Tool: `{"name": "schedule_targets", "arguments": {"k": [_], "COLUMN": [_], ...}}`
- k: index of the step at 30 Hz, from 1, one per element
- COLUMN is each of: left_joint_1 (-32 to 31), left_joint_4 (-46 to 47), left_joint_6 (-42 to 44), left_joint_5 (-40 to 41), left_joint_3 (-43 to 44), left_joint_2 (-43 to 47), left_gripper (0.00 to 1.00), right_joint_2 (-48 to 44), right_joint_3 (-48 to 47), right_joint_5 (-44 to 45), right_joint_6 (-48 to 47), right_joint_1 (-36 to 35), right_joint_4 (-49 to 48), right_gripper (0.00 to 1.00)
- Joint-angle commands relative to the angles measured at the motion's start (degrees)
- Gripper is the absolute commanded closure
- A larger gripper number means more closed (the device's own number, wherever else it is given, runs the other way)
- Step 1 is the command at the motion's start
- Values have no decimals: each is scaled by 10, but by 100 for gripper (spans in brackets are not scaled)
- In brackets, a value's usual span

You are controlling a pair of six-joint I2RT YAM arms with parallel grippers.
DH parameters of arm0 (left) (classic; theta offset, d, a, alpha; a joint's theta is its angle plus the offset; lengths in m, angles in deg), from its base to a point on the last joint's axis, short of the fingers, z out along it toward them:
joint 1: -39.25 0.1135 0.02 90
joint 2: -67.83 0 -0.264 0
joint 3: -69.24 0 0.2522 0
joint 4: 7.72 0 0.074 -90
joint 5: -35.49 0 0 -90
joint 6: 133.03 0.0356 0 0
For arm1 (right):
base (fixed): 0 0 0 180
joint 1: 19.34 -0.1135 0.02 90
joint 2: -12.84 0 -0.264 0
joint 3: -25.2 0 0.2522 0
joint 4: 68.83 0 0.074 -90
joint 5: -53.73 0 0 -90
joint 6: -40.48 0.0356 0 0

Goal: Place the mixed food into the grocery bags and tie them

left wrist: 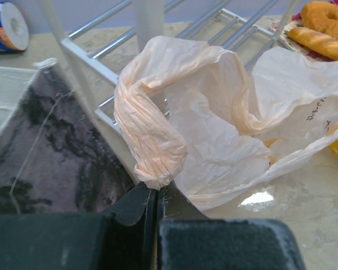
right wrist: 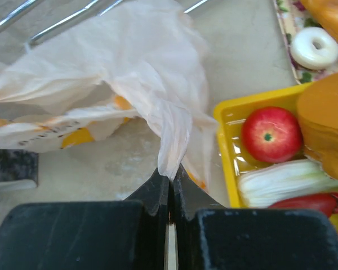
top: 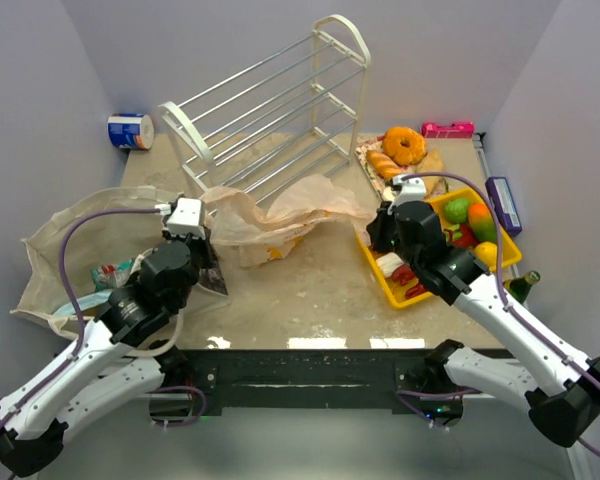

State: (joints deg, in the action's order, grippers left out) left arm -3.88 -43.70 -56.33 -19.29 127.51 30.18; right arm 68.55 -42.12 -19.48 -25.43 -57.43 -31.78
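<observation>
- Top view: the peach plastic bag (top: 280, 215) lies left of the yellow tray (top: 405, 303), stretched between both arms, seemingly ready for tying.
- Left wrist: the left gripper (left wrist: 156, 194) pinches the twisted handle (left wrist: 152, 140).
- Right wrist: the right gripper (right wrist: 170, 185) pinches the other handle (right wrist: 172, 135), just left of the tray's apple (right wrist: 271, 134).

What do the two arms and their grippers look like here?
The left arm and right arm have white link shells with rounded black joint housings. A thin purple cable loops out from each wrist, near a white camera block. The left gripper and right gripper have matte black fingers tapering to wedge tips. No markings are legible.
</observation>
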Motion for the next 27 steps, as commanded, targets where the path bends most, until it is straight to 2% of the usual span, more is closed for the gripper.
{"name": "schedule_targets", "arguments": {"k": [1,8,11,13,14,15,16,17,19,21,24,25,27], "left_joint_1": [2,2,2,2,2,2,2,2,2,2,2,2,2], "left_joint_4": [-31,-42,-21,8,30,42,53,73,88,105,125,128,137], "left_joint_6": [17,8,35,65,74,80,87,89,87,82,76,72,69], "left_joint_5": [70,66,26,-29,-54,-110,-137,-160,-211,-239,-265,-270,-272], "left_joint_3": [15,-1,-9,-13,-14,-14,-15,-16,-15,-14,-18,-20,-26], "left_joint_2": [33,52,53,49,46,43,35,30,14,6,-7,-8,-8], "left_gripper": [100,100,100,100,100,100,100,100,100,100,100,100,100], "right_joint_2": [-11,-34,-50,-60,-62,-67,-67,-66,-64,-73,-91,-83,-71], "right_joint_3": [-8,-51,-65,-70,-75,-79,-81,-92,-106,-115,-102,-101,-100], "right_joint_5": [33,128,144,142,116,92,71,54,-6,-55,-134,-180,-190], "right_joint_6": [10,-3,-5,-6,-9,-12,-14,-21,-28,-34,-34,-30,-21], "right_joint_1": [44,73,72,73,73,72,73,72,72,71,70,67,39], "right_joint_4": [42,92,108,114,113,112,103,102,102,82,7,-18,-35], "right_gripper": [100,100,100,100,93,80,45,32,18,18,27,34,40]}}
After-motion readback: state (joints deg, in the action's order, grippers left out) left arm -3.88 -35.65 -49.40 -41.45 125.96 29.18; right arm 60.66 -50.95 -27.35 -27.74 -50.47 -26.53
